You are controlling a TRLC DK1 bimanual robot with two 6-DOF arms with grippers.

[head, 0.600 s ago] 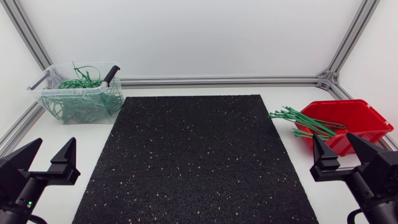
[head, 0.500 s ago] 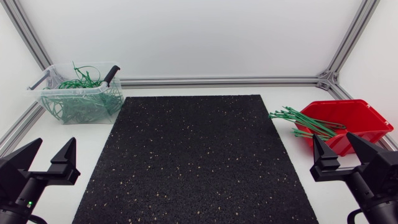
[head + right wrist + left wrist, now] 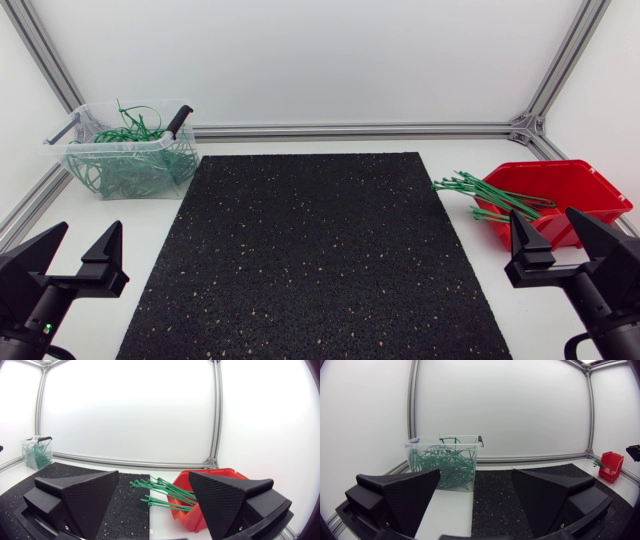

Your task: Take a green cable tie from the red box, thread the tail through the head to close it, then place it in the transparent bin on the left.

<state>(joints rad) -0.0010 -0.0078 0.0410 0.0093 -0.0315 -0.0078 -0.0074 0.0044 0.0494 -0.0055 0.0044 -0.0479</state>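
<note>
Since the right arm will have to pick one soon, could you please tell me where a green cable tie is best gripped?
Probably on the stretch of a green cable tie sticking out of the red box toward the mat, the open right gripper coming from above, jaws across it: there the ties fan apart.

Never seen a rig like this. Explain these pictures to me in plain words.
The machine is a two-armed robot at a table; each arm ends in a black two-fingered gripper. The head view looks down from above: the left gripper and right gripper both stand open, holding nothing. The two wrist views look out from each arm's wrist, over its own gripper. A black mat covers the middle. A red box at the right has green cable ties poking over its edge. A transparent bin at the left holds more.
</note>
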